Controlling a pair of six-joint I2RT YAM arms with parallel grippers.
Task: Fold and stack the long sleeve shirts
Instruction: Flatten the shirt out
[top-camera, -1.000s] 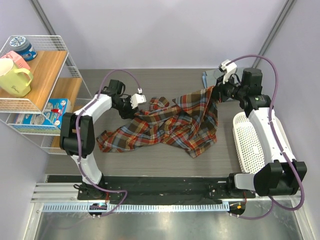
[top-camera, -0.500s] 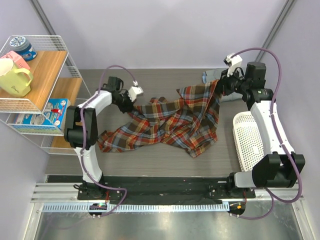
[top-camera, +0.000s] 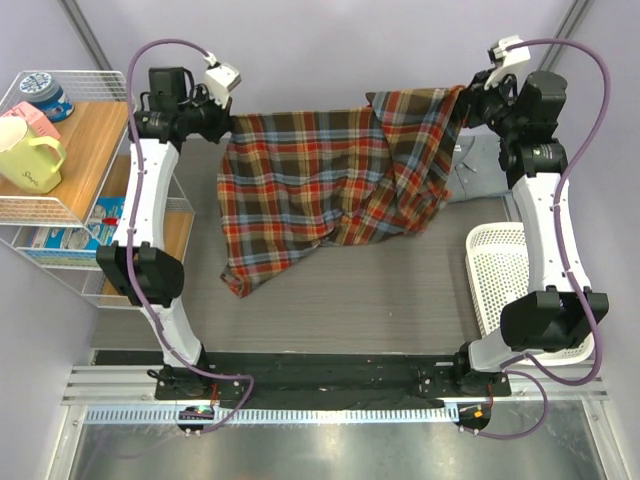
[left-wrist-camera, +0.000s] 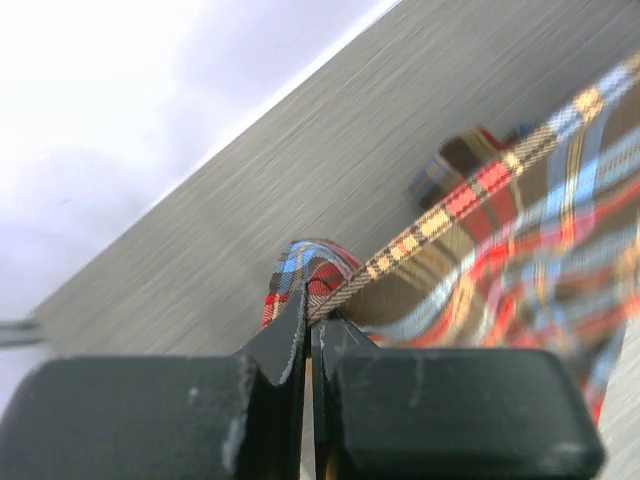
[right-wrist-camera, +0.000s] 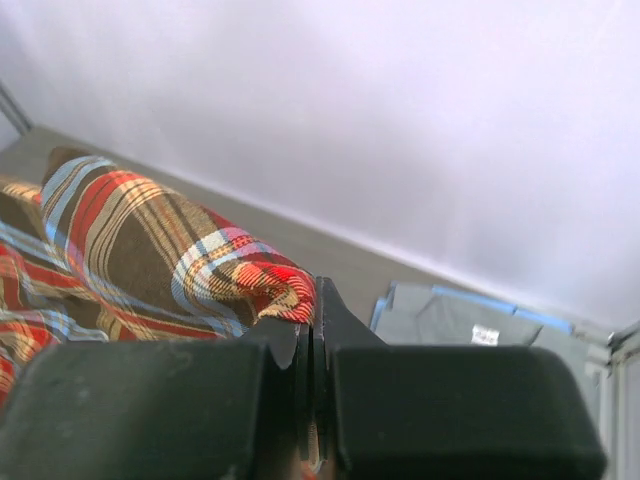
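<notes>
The plaid flannel shirt (top-camera: 330, 175) hangs spread in the air between my two raised arms, its lower edge near the table. My left gripper (top-camera: 226, 127) is shut on its left top corner; the left wrist view shows the pinched plaid edge (left-wrist-camera: 330, 285) between the closed jaws. My right gripper (top-camera: 466, 100) is shut on the right top corner, seen bunched at the jaws in the right wrist view (right-wrist-camera: 270, 285). The grey-blue shirt (top-camera: 475, 170) lies folded at the back right of the table, partly hidden behind the plaid; it also shows in the right wrist view (right-wrist-camera: 470, 320).
A white mesh basket (top-camera: 497, 270) stands at the right edge of the table. A wire shelf rack (top-camera: 75, 170) with a yellow mug (top-camera: 28, 155) and boxes stands at the left. Pale lavender walls close the back.
Both arms have risen and spread apart, lifting the plaid shirt off the table. It went from a crumpled heap to a stretched hanging sheet.
</notes>
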